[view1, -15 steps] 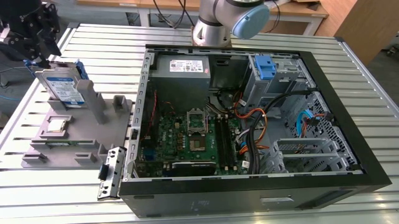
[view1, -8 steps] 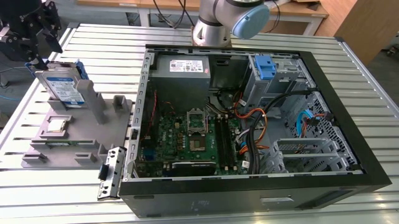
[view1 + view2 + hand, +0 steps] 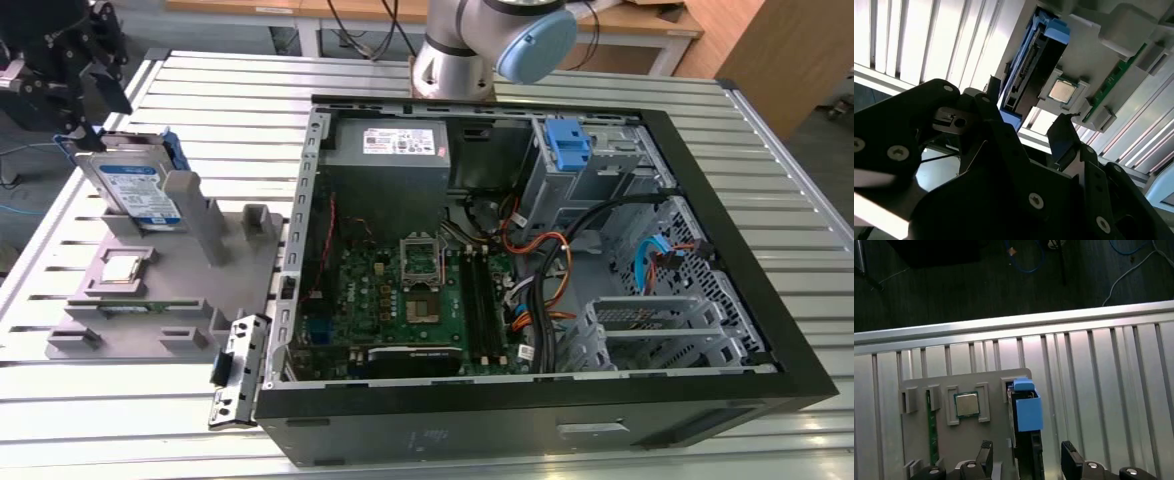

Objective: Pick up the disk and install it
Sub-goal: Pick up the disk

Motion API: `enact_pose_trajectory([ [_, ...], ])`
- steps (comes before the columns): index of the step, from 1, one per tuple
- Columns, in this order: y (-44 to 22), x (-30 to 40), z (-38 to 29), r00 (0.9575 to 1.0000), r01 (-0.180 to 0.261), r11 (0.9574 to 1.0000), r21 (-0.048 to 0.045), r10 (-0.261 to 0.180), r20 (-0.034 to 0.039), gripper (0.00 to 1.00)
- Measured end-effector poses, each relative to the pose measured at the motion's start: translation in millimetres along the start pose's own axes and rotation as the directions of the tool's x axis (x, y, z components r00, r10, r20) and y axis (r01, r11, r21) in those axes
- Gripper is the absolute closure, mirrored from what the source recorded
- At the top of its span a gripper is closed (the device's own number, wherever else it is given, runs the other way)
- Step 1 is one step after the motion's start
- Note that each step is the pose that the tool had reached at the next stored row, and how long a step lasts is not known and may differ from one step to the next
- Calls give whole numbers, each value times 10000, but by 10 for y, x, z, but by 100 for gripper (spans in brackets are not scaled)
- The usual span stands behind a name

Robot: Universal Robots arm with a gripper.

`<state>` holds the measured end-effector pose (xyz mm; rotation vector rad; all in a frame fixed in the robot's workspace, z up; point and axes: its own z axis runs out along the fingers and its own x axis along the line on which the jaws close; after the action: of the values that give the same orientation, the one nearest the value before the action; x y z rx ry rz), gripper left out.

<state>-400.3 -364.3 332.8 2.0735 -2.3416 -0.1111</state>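
**The Disk Could Tip or Slip**

The disk (image 3: 134,190) stood on its edge in a slot of the grey holder (image 3: 247,262) on the tabletop (image 3: 240,90), well apart from the open computer case (image 3: 534,412). The end effector (image 3: 1027,454) hung right over it, partly open, with its fingers (image 3: 985,452) on either side and not touching it. If they closed off-center, they might have pushed the disk crooked in its slot. If they caught only the thin blue frame, it might have bent. A weak grip might have let the disk slide and fall. The little chip (image 3: 967,405) sat near and could have been bumped.
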Motion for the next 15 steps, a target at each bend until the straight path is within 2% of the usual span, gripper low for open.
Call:
enact_pose_trajectory([
  [4,-1,0,10,9992,404,9992,42,-404,-7,35],
  [15,-2,1,36,9919,1271,9914,304,-1270,-43,35],
])
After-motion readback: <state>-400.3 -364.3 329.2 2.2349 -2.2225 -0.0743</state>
